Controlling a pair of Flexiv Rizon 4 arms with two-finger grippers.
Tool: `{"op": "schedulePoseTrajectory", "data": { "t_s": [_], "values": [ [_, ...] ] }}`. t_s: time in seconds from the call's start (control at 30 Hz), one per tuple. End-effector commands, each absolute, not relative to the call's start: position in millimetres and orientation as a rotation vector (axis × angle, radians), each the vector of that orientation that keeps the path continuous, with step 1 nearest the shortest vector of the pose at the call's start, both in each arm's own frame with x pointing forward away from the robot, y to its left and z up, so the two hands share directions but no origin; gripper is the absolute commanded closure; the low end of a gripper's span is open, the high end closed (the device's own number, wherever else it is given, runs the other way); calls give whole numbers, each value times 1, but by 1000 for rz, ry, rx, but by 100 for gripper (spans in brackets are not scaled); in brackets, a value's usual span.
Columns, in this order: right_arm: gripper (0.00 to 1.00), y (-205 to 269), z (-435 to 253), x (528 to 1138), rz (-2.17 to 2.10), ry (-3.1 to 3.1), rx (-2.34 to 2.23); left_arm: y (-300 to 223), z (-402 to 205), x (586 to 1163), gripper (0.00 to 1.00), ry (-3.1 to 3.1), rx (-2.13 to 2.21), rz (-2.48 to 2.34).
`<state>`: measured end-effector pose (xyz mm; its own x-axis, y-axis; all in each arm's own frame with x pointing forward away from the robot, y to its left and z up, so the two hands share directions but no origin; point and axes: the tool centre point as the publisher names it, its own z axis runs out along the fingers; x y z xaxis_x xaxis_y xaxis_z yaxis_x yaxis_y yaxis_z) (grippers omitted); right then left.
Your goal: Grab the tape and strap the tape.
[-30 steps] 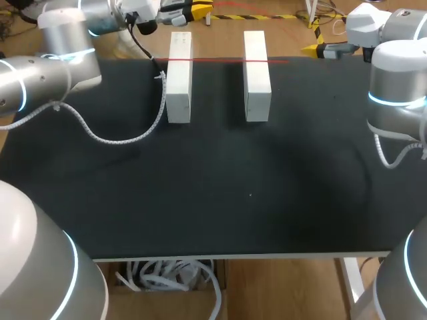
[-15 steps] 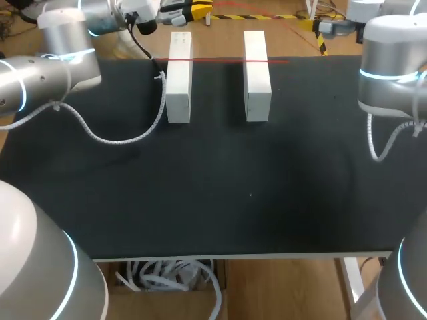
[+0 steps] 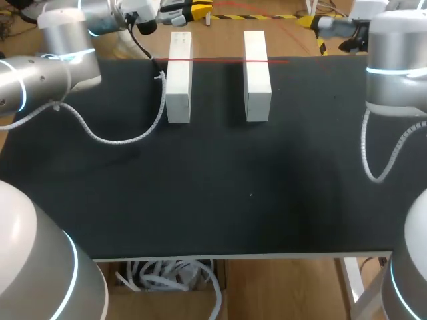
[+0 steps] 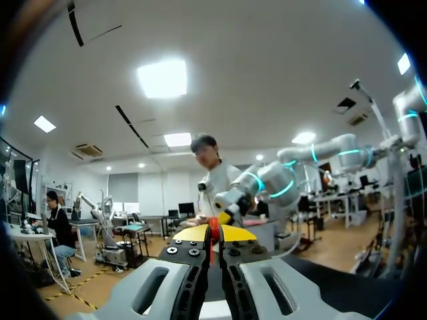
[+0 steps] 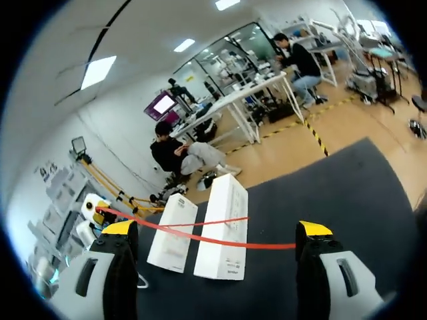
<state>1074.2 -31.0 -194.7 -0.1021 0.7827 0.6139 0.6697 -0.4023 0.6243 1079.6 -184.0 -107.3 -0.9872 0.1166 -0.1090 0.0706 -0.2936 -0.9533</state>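
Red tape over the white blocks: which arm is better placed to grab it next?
Probably the right. The right tool is open, with the red tape running just ahead of its fingers. The left tool looks shut on the tape's far end, so its grip is taken.

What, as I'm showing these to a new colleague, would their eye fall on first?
A white block and a second white block lie side by side on the far part of the black table, a thin red tape stretched across their tops. The left arm's jaws, past the table's far edge, are shut on the tape; the right arm's jaws stand wide open.
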Motion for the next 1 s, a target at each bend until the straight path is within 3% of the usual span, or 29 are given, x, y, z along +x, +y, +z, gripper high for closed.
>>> {"op": "schedulePoseTrajectory", "data": {
  "t_s": [0.03,0.23,0.47,0.73,1.0],
  "values": [
    [0,-33,-188,1074,1436,1798,2161,-184,-107,1080,100,-1850,-246,2490],
    [0,-33,-188,1074,1436,1798,2161,-184,-107,1080,100,-1850,-246,2490],
    [0,-17,-182,1057,1429,1427,2740,-184,-107,1080,100,-1850,-246,2490],
    [0,-22,-186,1065,1923,818,2895,-184,-107,1080,100,-1850,-246,2490],
    [0,-25,-190,1069,2191,726,2803,-184,-107,1080,100,-1850,-246,2490]
  ]
}}
